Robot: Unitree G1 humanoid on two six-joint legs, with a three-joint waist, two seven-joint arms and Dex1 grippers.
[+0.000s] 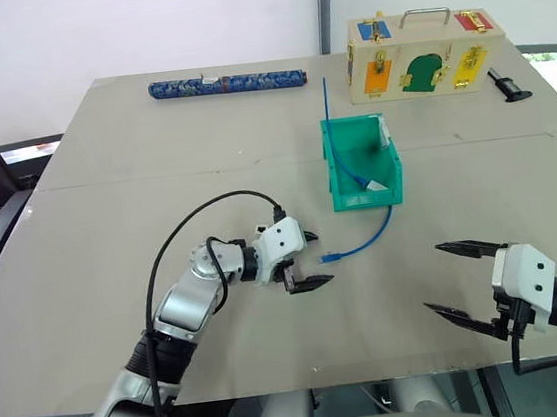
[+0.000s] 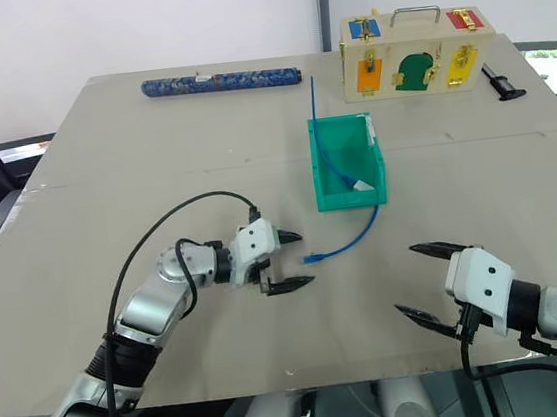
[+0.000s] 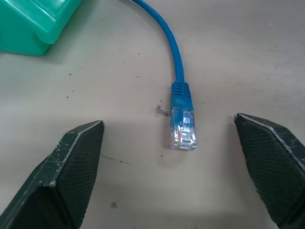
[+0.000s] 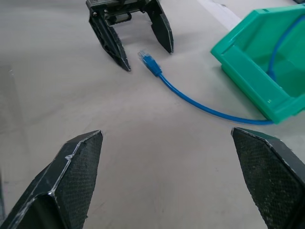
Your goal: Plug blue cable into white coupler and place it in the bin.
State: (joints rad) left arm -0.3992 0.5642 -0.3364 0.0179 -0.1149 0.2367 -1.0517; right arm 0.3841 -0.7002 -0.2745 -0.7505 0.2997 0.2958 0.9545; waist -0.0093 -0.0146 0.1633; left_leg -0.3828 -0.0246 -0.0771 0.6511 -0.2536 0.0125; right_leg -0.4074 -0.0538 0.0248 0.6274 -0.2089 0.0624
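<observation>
Work surface: flat beige table (image 1: 120, 317). At far edge: long dark-blue patterned roll (image 1: 226, 84), lying flat; pale wooden box with coloured latches and a metal handle (image 1: 425, 54); small black tool (image 1: 509, 86) just right of box.

Small teal-green rectangular plastic bin (image 1: 363, 162) near table centre, open top, lower cut-away front wall facing the robot. Inside, at front right corner: small white piece (image 1: 376, 186), likely the white coupler; socket not discernible.

Thin bright-blue cable (image 1: 370, 237): runs out from under bin's front wall, curves left across the table, ends in a blue boot with clear plug (image 3: 183, 129) lying flat on the surface. Second, straight blue cord (image 1: 326, 99) rises from bin's back left corner.

No obstruction between plug and either gripper.

Left gripper (image 1: 310, 259): forearm angled across the table toward the right, black fingers pointing at the plug, slightly downward. Jaws apart, plug between and just ahead of fingertips, not touching. Black lead looped above the wrist.

Right gripper (image 1: 468, 282): near front right table edge, well apart from cable and bin, pointing left. Jaws wide apart, holding nothing.
</observation>
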